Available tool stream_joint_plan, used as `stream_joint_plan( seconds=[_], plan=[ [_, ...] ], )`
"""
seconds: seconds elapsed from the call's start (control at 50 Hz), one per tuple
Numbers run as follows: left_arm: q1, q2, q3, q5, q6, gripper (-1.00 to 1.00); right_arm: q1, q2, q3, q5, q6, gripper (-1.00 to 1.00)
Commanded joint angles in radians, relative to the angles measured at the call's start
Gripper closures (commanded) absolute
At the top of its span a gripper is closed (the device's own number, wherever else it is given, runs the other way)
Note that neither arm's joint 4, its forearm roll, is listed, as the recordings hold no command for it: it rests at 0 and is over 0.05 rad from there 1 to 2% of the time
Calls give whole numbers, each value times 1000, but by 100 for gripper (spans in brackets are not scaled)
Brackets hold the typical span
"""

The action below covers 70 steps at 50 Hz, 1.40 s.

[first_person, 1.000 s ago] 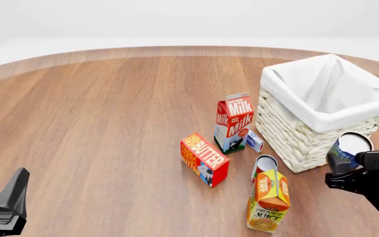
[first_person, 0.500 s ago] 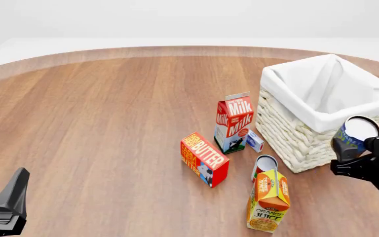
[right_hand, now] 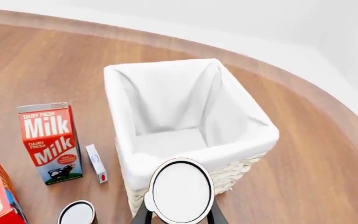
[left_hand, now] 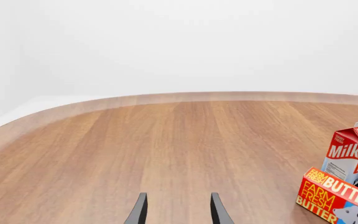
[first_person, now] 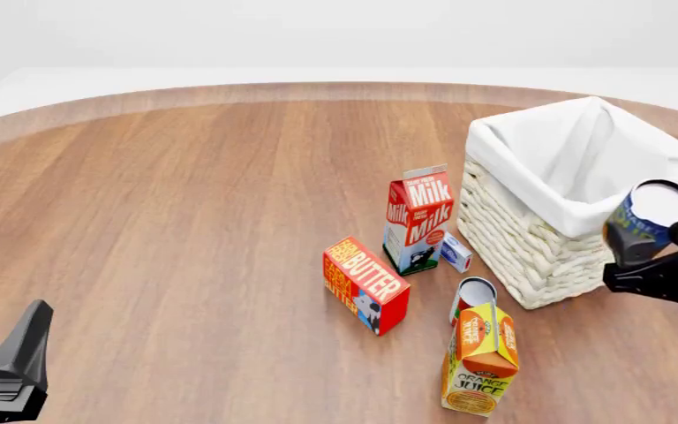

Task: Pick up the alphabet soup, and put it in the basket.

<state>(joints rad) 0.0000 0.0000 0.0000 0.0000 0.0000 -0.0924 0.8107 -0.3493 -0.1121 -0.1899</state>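
My right gripper (first_person: 649, 250) is shut on the alphabet soup (first_person: 645, 221), a blue and yellow can with a pale top, held in the air at the near right corner of the basket (first_person: 528, 238). In the right wrist view the can's pale top (right_hand: 179, 191) sits between the fingers, just before the basket's near rim (right_hand: 229, 151), with the white lining open beyond. My left gripper (first_person: 15, 358) hangs open and empty at the near left; its fingers (left_hand: 138, 212) show over bare wood.
A milk carton (first_person: 417, 218), a small white box (first_person: 455, 253), a butter box (first_person: 365, 284), a red-labelled can (first_person: 473, 296) and an orange juice carton (first_person: 480, 358) stand left of and before the basket. The table's curved far edge (first_person: 315, 88) runs behind.
My right gripper has carried the alphabet soup up and to the right, from beside the basket's front wall to about rim height at its corner. The left arm has not moved.
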Motion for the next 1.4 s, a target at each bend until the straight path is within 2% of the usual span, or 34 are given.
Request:
stream_joint_plan(
  seconds=[0.02, 0.26, 0.5, 0.58, 1.4],
  plan=[
    [0, 0, 0, 0, 0, -100, 7, -25, -42, 27, 11, 100],
    [0, 0, 0, 0, 0, -100, 8, -43, -90, 69, 8, 100],
    [0, 0, 0, 0, 0, -100, 12, -58, -167, 147, -25, 100],
    [0, 0, 0, 0, 0, -100, 11, -54, -190, 164, -17, 100],
    [0, 0, 0, 0, 0, -100, 31, 102, -394, 275, -25, 100]
  ],
)
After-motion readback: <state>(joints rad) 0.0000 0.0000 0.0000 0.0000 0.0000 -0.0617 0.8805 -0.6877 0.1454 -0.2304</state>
